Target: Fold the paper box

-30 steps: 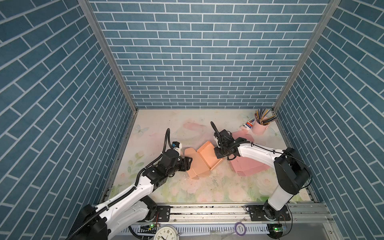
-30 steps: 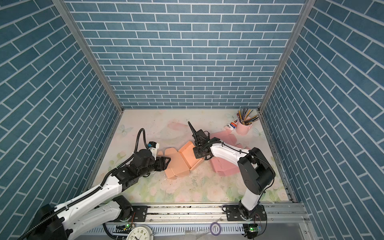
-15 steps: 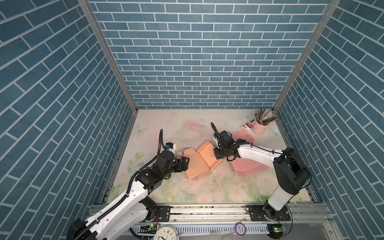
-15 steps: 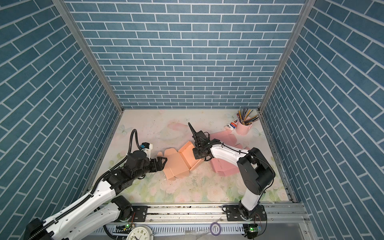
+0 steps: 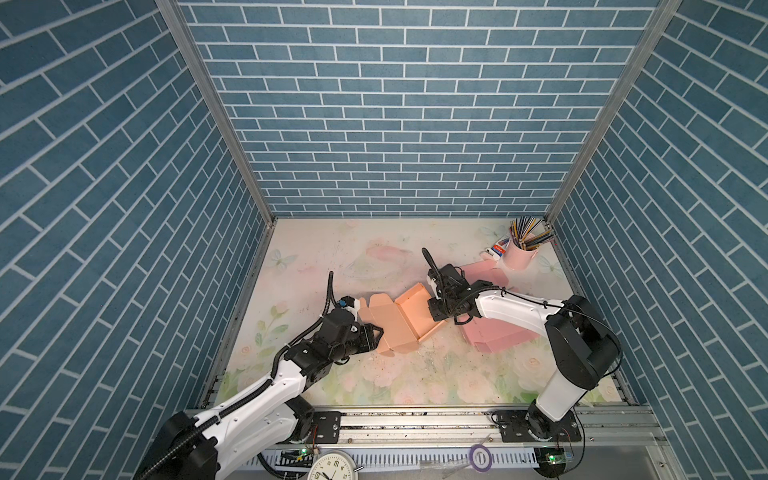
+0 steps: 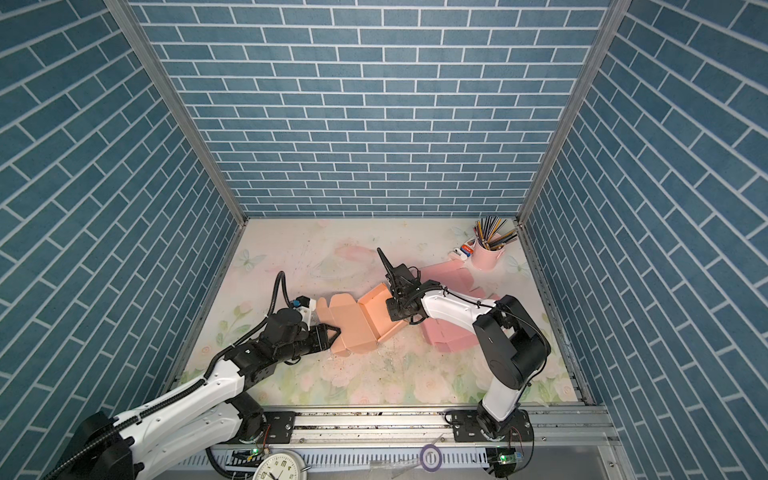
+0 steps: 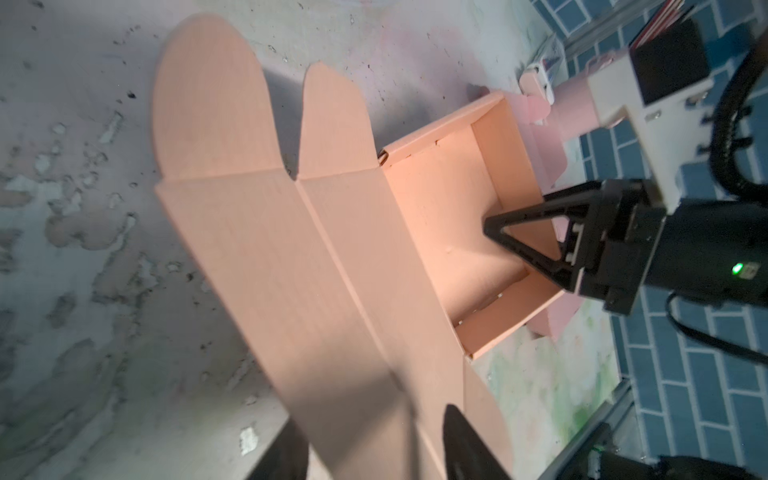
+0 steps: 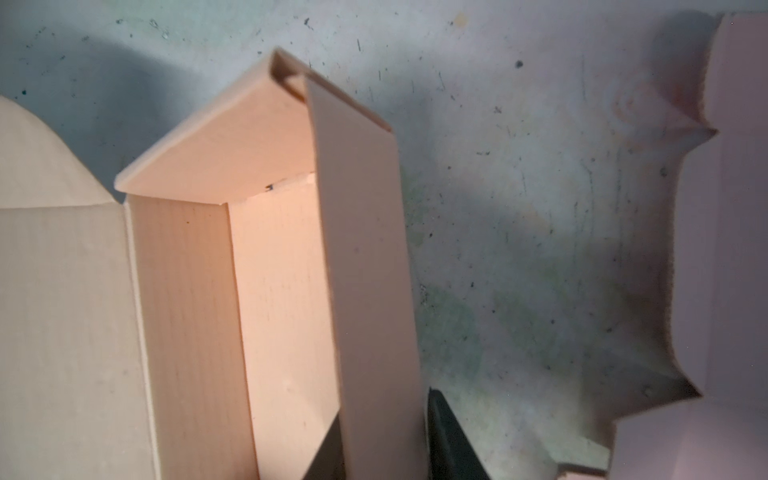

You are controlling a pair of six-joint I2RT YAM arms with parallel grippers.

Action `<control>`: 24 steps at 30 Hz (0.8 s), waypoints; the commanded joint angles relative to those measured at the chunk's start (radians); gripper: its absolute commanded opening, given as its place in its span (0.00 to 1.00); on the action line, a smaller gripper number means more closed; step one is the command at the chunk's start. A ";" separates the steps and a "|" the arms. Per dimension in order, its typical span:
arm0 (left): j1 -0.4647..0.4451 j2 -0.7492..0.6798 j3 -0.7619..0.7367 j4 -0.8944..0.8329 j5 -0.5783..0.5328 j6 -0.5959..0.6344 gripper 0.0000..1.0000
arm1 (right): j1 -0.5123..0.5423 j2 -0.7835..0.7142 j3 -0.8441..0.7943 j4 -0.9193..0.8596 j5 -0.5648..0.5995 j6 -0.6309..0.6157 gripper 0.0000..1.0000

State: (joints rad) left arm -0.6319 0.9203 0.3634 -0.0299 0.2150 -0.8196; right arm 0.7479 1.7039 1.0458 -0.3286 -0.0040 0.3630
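Surface: table [image 5: 374, 257] with a pale floral print, scuffed and speckled.
Middle: peach paper box [image 5: 399, 324], half-folded, flaps spread to the left.
Right: flat pink sheets [image 5: 498, 338], just beside the box.
Far right corner: pink cup [image 5: 519, 259] of pencils; a small white item [image 5: 496, 250] beside it, perhaps an eraser.

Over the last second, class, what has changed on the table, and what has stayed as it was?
The left gripper drew back from the lid of the paper box, then came in again at the lid's near corner, its jaws apart around the flap. The right gripper stays clamped on the wall opposite the lid. The box, pink sheets and pencil cup have not moved.
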 commanded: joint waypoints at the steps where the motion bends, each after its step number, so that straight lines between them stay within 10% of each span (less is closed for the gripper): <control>1: -0.005 0.013 -0.015 0.089 0.011 -0.040 0.37 | 0.004 -0.049 -0.022 0.019 -0.008 0.034 0.34; 24: -0.010 0.041 0.055 0.010 -0.086 -0.002 0.11 | 0.017 -0.371 -0.134 -0.056 0.013 0.027 0.56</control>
State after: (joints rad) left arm -0.6373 0.9600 0.3702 0.0048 0.1574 -0.8589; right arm 0.7563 1.3777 0.9249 -0.3355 0.0002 0.3878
